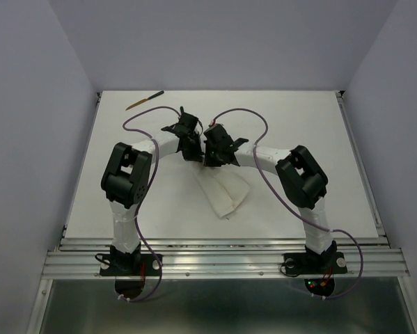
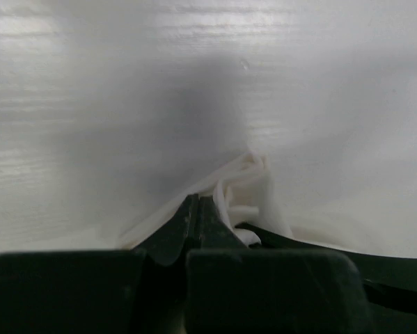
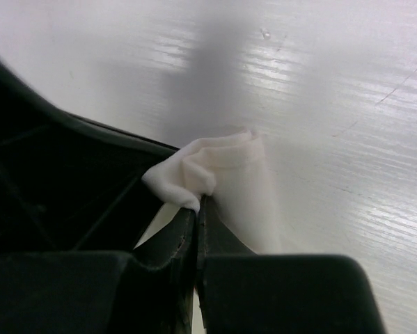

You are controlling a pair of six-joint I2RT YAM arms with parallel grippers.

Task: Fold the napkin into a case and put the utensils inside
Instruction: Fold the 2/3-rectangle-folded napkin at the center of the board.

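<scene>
Table (image 1: 319, 139): white, napkin (image 1: 229, 195) lying rumpled at centre, its bulk trailing toward 5 o'clock. No case formed yet, so the step in hand is the fold, early on imo. Both pincers meet at the cloth's 11 o'clock corner. R gripper (image 3: 198, 209) is clenched on a bunched corner of napkin. L gripper (image 2: 198, 207) is clenched too, cloth against its tips; can't tell if it really nips an edge. 1 utensil (image 1: 144, 101) sits at the table's 11 o'clock corner, well apart. Next: carry the corner over w/o slipping, flatten, crease.
</scene>
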